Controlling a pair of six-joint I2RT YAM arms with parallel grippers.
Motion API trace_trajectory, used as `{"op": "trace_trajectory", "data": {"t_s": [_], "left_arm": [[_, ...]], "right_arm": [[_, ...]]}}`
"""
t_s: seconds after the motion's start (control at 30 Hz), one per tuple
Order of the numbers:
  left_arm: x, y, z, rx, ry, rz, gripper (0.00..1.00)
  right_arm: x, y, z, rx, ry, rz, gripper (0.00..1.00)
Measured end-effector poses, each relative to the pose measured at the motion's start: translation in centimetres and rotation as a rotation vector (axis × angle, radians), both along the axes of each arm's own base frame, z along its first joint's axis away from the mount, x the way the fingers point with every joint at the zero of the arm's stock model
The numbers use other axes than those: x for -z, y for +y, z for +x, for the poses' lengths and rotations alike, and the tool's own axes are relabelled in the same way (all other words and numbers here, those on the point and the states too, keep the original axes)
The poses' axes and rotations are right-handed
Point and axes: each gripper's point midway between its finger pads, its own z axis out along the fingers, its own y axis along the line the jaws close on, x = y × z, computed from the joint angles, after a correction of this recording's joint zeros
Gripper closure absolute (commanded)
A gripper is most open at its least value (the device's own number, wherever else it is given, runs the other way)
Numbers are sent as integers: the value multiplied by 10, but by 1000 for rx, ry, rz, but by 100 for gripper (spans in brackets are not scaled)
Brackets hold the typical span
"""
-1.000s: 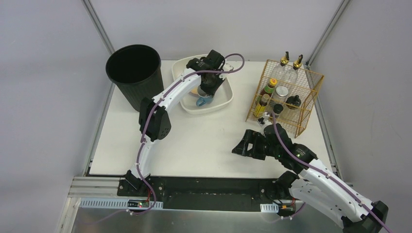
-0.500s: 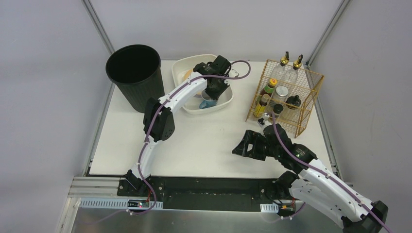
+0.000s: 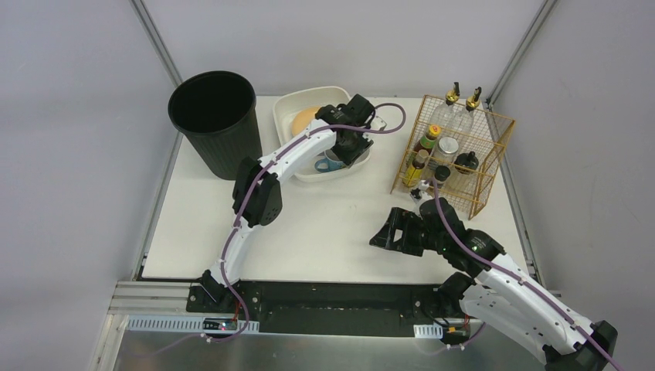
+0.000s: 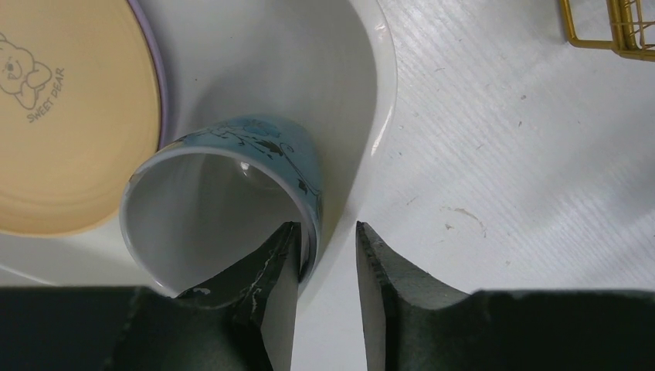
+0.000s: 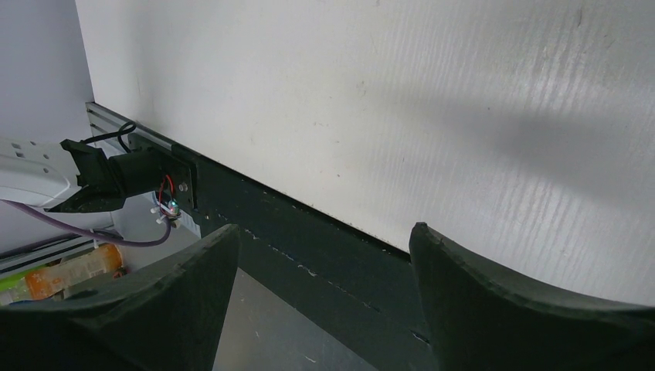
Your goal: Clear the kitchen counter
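Two grippers: left gripper (image 4: 326, 229) narrowly parted at blue cup (image 4: 263, 139) rim, maybe touching, inside white basin (image 4: 309, 62) beside yellow plate (image 4: 69, 116); right gripper (image 5: 324, 230) wide above scuffed white kitchen counter (image 5: 386, 93).

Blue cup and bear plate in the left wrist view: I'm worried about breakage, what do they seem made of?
Blue cup: probably glazed ceramic; glossy, with a sharp highlight inside its white interior and a thick rim. Bear plate: peach, duller sheen, printed motif; melamine plastic or ceramic, the look leaves it open.
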Motion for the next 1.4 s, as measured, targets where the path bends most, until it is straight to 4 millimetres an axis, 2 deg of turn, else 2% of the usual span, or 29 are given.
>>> {"op": "trace_trajectory", "data": {"t_s": [0.23,0.5,0.6,0.73,0.87,0.97,1.0,1.03,1.07,1.23,1.4], "left_arm": [[0,-2,-2,6,-4,4,54],[-6,-1,0,3,-42,30,46],[-20,0,0,0,-76,29,41],[-47,3,-2,-14,-128,6,36],[-74,5,-10,-31,-164,-29,34],[-92,9,-17,-47,-191,-47,21],[-96,11,-19,-51,-197,-52,16],[-101,14,-21,-58,-204,-58,4],[-105,15,-24,-60,-210,-59,1],[-118,33,-36,-103,-229,-62,1],[-122,57,-48,-164,-246,-36,1]], "right_arm": [[1,-1,0,1,3,-4,16],[2,-1,0,3,7,-11,13],[3,-2,1,7,0,-17,11],[3,-9,3,13,-11,-62,4],[-9,-11,12,16,-53,-96,1],[-21,-11,18,18,-91,-101,1],[-25,-12,20,21,-104,-101,1],[-28,-12,22,23,-114,-103,1],[-31,-12,23,27,-121,-106,1],[-35,-15,29,33,-135,-144,1],[-43,-24,41,64,-171,-213,1]]}}
